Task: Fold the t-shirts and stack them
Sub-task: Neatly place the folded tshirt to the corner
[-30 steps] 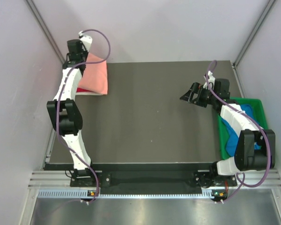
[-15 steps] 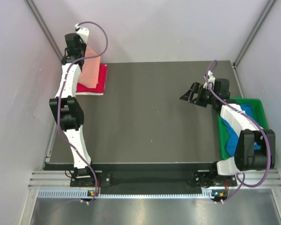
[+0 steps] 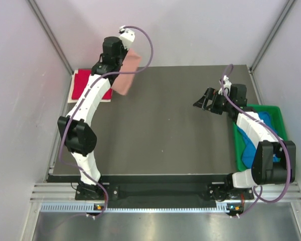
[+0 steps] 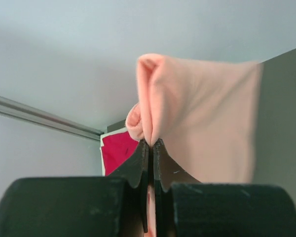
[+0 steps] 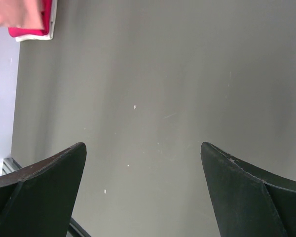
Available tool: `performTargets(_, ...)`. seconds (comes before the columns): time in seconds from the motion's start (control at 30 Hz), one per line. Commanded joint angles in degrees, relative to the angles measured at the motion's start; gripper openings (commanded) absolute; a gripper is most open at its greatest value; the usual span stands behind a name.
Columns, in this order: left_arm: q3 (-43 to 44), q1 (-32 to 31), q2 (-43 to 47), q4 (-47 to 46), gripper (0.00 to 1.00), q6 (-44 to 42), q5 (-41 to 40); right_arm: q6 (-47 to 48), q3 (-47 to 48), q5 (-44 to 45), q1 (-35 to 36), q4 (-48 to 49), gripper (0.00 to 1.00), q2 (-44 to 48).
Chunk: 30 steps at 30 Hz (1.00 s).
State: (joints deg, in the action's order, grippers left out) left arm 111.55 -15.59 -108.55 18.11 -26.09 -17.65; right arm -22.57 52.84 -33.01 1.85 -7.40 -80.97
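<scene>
Left gripper [image 4: 151,144] pinched tight on the pink t-shirt [image 3: 130,70], hanging at 11 o'clock beside the flat red t-shirt [image 3: 85,83]; right gripper [image 3: 204,103] wide, empty. Blue t-shirt [image 3: 246,150] lies in tray [image 3: 273,109] at 3 o'clock. Likely stacking step: next, lay pink squarely on red.

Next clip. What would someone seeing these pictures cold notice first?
The salmon-pink t-shirt dangling over the far left of the table, pinched in the shut left claw. Then the crimson-red t-shirt flat in the far-left corner, and the blue t-shirt heaped in the green tray at right, near the open, empty right claw.
</scene>
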Motion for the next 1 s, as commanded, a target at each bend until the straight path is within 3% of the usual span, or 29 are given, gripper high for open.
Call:
performTargets(0.0, -1.6, 0.7, 4.9, -3.4, 0.0, -0.5, -4.3, 1.0, -0.4, -0.2, 0.6, 0.5, 1.0, 3.4)
performTargets(0.17, -3.8, 1.8, 1.3, -4.7, 0.0, -4.3, -8.0, 1.0, -0.4, -0.3, 0.5, 0.4, 0.99, 4.3)
performTargets(0.37, -4.4, 6.4, -2.6, -6.1, 0.0, -6.7, -6.6, 1.0, -0.1, -0.2, 0.6, 0.6, 1.0, 3.7)
performTargets(0.63, 0.4, 10.6, -8.9, -4.2, 0.0, -9.1, -6.4, 0.2, 0.0, -0.6, 0.6, 2.1, 1.0, 2.1)
performTargets(0.97, 5.2, 12.1, -16.0, -12.0, 0.0, -12.2, -14.4, -0.1, -0.1, -0.7, 0.5, 2.5, 1.0, 3.0)
